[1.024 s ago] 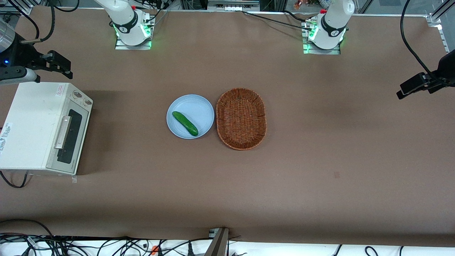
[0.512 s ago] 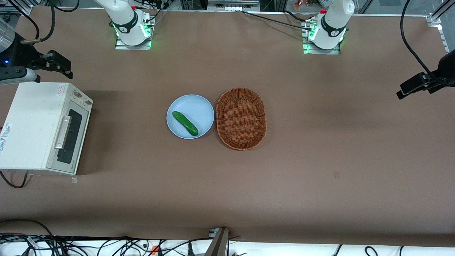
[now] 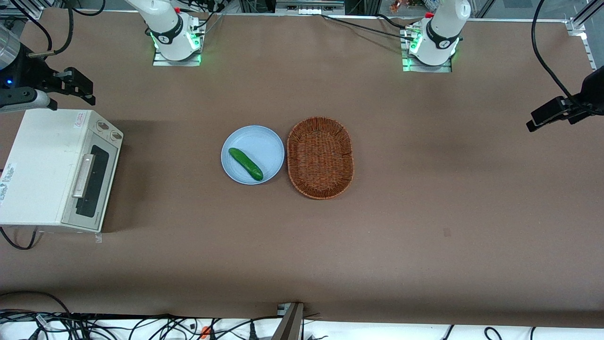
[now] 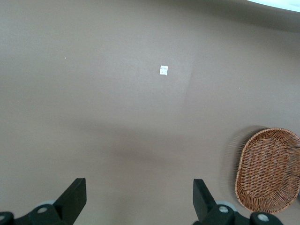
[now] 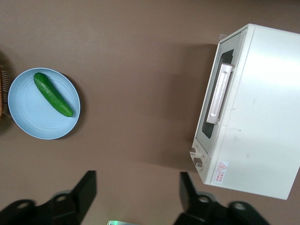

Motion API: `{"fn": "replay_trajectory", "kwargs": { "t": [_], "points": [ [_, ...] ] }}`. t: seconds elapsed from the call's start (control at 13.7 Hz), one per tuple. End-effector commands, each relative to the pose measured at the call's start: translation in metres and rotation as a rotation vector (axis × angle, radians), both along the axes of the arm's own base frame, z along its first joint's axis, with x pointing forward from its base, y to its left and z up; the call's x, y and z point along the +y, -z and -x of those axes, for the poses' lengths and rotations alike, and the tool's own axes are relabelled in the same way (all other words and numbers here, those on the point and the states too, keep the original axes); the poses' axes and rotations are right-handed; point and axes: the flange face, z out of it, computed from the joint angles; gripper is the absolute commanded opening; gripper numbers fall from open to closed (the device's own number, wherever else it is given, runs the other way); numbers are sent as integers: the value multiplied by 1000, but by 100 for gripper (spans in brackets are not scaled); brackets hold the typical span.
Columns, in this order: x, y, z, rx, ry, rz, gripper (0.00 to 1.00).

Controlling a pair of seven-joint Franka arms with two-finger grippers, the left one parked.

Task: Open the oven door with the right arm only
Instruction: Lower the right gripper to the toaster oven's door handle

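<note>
1. Black gripper (image 5: 137,192) hangs high over bare table (image 3: 424,189), fingers (image 5: 87,188) spread wide, holding nothing.
2. White oven (image 5: 262,112) stands at the working arm's end of the table, well apart from the fingertips and below them.
3. Oven door (image 3: 90,182) is shut, upright; its silver handle (image 5: 220,93) lies across the top of the dark window (image 3: 93,180), untouched.
4. Two knobs (image 5: 197,157) sit at the door's end nearest the fingers.
5. Blue plate (image 5: 28,122) carries a cucumber (image 5: 53,94); plate is well apart from the fingers, toward the table's middle.
6. Wicker basket (image 3: 320,157) sits just beside the plate, toward the parked arm's end.
7. Right arm (image 3: 19,80) reaches in above the oven's top in the front view.
</note>
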Motion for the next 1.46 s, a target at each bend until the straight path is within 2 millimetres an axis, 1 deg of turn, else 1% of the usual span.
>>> {"fn": "replay_trajectory", "kwargs": {
  "t": [0.0,0.07,0.15,0.37,0.51,0.59,0.73,0.8,0.88,1.1,1.32,1.39],
  "points": [
    [-4,-3,4,1,-21,5,25],
    [-6,-2,2,0,-18,9,9],
    [-7,1,0,5,-17,11,0],
    [-13,9,-5,10,-7,29,0],
    [-19,17,-11,14,4,30,0],
    [-25,25,-16,21,14,31,0],
    [-37,44,-29,29,33,36,0],
    [-49,57,-38,31,49,51,0],
    [-50,71,-47,33,48,60,0],
    [-57,96,-63,22,51,76,0],
    [-78,140,-87,9,65,110,0],
    [-80,152,-95,0,65,113,0]
  ]
}}
